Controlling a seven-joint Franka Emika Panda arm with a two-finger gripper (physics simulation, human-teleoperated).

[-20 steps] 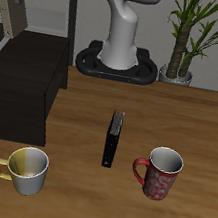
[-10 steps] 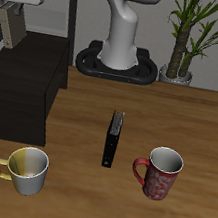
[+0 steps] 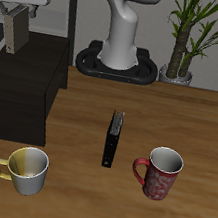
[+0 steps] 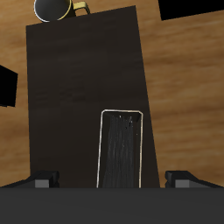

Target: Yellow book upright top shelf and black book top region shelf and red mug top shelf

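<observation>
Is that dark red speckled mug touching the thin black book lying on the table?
Apart. The exterior view shows bare wooden table between the dark red speckled mug and the thin black book.

The robot arm (image 3: 123, 27) was white and smoothly rounded, with a thick curved lower link rising from a broad cylindrical foot. That foot sat on a flat black base plate (image 3: 116, 68) with rounded corners. The gripper (image 3: 14, 25) had a pale grey, boxy body bearing a darker panel. In the wrist view, the fingertips (image 4: 41, 182) appeared as dark grey blocks.
</observation>
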